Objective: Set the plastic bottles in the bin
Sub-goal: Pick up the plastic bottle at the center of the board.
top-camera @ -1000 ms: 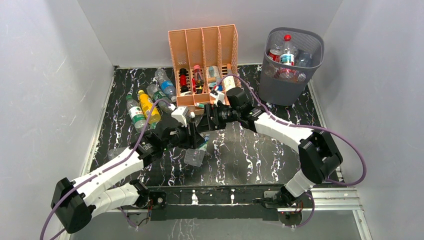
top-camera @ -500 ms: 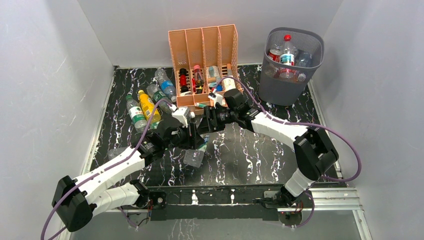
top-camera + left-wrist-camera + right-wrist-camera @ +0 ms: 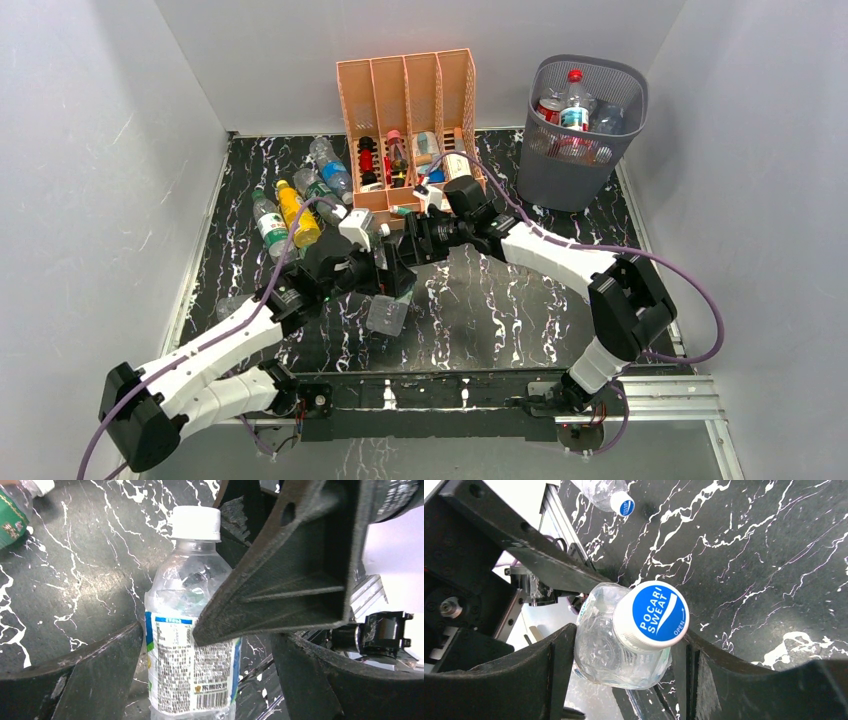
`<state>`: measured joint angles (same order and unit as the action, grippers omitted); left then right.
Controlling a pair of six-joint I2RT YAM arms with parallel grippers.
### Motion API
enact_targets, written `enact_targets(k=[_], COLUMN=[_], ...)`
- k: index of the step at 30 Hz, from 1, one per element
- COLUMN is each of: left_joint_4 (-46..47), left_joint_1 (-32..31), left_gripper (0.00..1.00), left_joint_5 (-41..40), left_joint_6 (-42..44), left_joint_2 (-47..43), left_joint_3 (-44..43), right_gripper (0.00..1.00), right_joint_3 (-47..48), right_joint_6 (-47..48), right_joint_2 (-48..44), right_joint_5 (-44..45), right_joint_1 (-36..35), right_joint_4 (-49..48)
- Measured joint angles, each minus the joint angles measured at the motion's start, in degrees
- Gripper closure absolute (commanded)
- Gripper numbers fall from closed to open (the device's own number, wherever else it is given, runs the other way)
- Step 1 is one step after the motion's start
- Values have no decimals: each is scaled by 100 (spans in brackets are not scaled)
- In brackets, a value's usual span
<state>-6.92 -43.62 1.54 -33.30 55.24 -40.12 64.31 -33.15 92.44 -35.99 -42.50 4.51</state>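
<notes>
- Clear bottle is over the middle of the tabletop, well apart from the bin at the far right corner.
- Right gripper clamps its shoulder; left gripper is open around the label.
- I judge it light, thin-walled and slick, so hold just below the cap.

Clear bottle w/ blue-top cap mid-table; other btls lying far-left; mesh bin back-right, part-filled.

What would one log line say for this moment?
stage: handover | left gripper: open | right gripper: shut on clear bottle | bin: holds bottles
</notes>
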Motion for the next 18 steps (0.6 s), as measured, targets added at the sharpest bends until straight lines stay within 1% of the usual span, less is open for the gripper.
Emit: enact_targets(k=[6, 8, 13, 18], left_joint_4=[-111, -144, -262, -374], left_joint_1=[0, 0, 0, 0], left_gripper=[2, 2, 2, 2], left_joint_5=[-107, -160, -323, -409], left_joint_6=[-9, -11, -11, -15], left_joint_2=[-476, -664, -1029, -1097], left_joint_3=[-66, -114, -173, -173], right_gripper=[41, 41, 41, 41], right_joint_3=[275, 389, 780, 1768], right_joint_6=[227, 328, 544, 763], right_joint_2=[0, -2, -52, -66], right_joint_5=[245, 282, 372, 503], right_joint_1=[52, 199, 1034, 2090], right_joint_4=[354, 511, 946, 1493])
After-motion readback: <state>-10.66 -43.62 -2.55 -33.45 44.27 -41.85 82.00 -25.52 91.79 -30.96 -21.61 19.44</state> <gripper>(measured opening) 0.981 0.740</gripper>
